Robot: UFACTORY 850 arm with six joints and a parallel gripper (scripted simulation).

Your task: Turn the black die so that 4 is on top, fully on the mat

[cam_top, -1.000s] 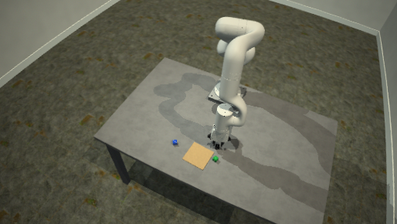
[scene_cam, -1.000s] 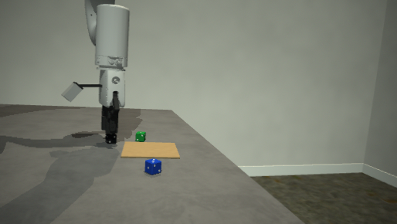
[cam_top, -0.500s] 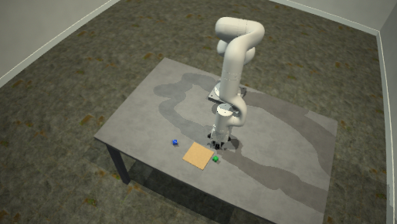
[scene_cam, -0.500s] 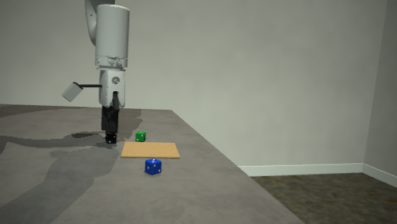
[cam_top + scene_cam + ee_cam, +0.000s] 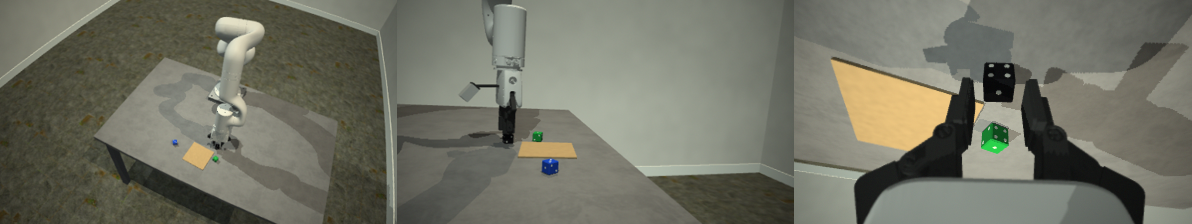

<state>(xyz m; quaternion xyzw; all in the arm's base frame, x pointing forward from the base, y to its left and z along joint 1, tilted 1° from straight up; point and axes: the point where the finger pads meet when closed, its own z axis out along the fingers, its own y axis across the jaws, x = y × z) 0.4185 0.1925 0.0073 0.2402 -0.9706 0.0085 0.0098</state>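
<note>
Pincer (image 5: pixel 999 107) open astride black die (image 5: pixel 999 81), off mat (image 5: pixel 891 109) edge.

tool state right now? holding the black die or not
Tool: open, holding nothing; its fingers straddle the black die without gripping it.

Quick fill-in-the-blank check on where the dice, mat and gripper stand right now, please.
1. The black die lies on the ____, off the mat.
2. The die nearest the exterior camera is ____.
3. The gripper fingers are ____, straddling the black die without clamping it.
4. The green die sits beside the mat's ____ edge in the exterior view.

Missing: table; blue; open; far
</note>
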